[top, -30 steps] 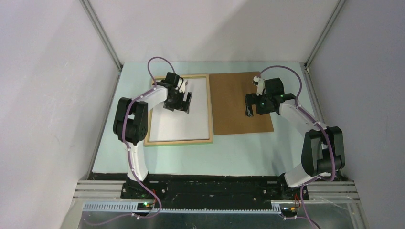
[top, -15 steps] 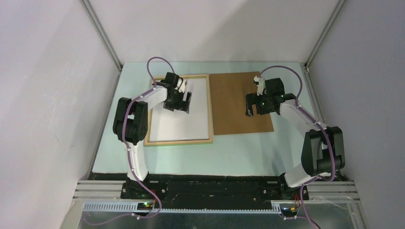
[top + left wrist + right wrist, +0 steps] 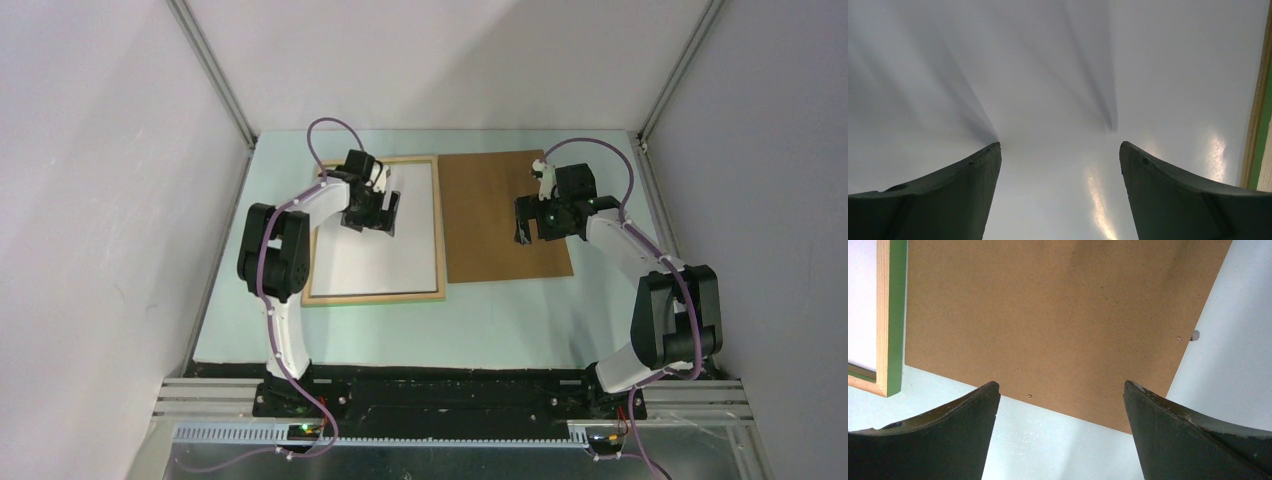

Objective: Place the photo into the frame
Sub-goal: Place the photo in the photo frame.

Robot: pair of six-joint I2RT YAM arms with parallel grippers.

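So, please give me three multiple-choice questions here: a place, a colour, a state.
1. Where does the brown board lie, relative to the frame? A) left B) right C) on top
2. What colour is the photo on its upturned side? A) white B) blue C) black
3. The left claw is: A) shut on the photo B) shut on the board C) open
Answers: 1 B, seen from above; 2 A, plain white; 3 C, its fingers stand apart above the photo.
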